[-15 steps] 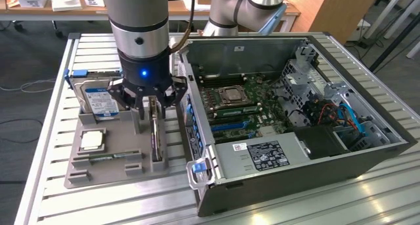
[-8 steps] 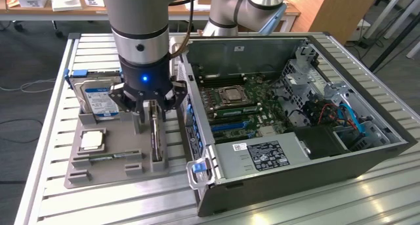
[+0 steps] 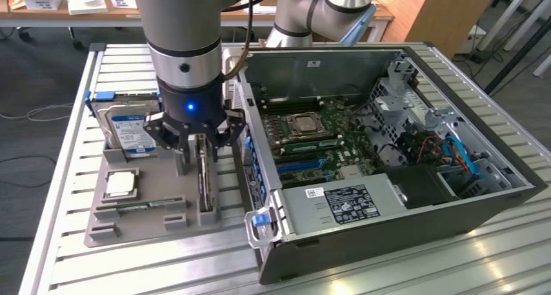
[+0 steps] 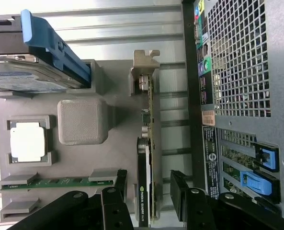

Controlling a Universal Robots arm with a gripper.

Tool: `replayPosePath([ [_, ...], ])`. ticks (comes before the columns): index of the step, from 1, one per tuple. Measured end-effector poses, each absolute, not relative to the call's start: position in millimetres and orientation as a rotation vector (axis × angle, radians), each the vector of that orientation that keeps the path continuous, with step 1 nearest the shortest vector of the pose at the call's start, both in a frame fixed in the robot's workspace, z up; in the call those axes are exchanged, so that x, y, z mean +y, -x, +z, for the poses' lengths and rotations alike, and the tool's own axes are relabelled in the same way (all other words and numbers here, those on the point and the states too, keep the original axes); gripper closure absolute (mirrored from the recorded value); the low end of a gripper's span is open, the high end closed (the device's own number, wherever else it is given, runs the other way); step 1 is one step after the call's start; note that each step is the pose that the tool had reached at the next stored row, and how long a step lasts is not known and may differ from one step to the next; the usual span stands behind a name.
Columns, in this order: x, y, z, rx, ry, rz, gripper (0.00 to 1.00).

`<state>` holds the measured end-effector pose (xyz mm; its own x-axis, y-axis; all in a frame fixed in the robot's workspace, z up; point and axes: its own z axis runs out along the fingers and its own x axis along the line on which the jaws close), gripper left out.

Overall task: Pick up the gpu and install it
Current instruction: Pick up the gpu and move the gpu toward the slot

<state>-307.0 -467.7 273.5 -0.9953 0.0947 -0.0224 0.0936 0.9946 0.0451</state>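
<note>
The gpu (image 4: 148, 143) is a thin dark card with a grey metal bracket. It stands on its edge in a slot of the grey holder tray (image 4: 118, 153), beside the computer case. In the exterior view the gpu (image 3: 204, 188) rises from the tray just below my gripper (image 3: 200, 150). In the wrist view my gripper (image 4: 149, 184) is open, and its black fingers (image 4: 115, 191) stand one on each side of the card's dark end. A gap shows on both sides, so they do not touch it.
The open computer case (image 3: 370, 146) lies on the exterior view's right, motherboard (image 3: 314, 140) exposed. On the tray are a blue-labelled hard drive (image 3: 128, 124), a processor (image 3: 120, 183) and a green memory stick (image 3: 142, 206). All rests on a slatted metal table (image 3: 69, 179).
</note>
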Motion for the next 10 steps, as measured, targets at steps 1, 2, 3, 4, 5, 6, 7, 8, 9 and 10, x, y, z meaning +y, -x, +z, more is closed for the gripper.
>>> replayPosePath([
  [1,-467.7,307.0,272.1,3.113,-0.147,0.068,0.51],
  [2,-467.7,307.0,270.7,3.113,-0.147,0.068,0.51],
  [3,-467.7,307.0,269.4,3.113,-0.147,0.068,0.51],
  [4,-467.7,307.0,268.4,3.113,-0.147,0.068,0.51],
  [5,-467.7,307.0,268.0,3.113,-0.147,0.068,0.51],
  [6,-467.7,307.0,268.0,3.113,-0.147,0.068,0.51],
  [7,-467.7,307.1,268.0,3.113,-0.147,0.068,0.51],
  [8,-467.7,307.2,267.7,3.113,-0.147,0.068,0.51],
  [9,-467.7,307.9,267.4,3.113,-0.147,0.068,0.51],
  [10,-467.7,308.9,267.2,3.113,-0.147,0.068,0.51],
])
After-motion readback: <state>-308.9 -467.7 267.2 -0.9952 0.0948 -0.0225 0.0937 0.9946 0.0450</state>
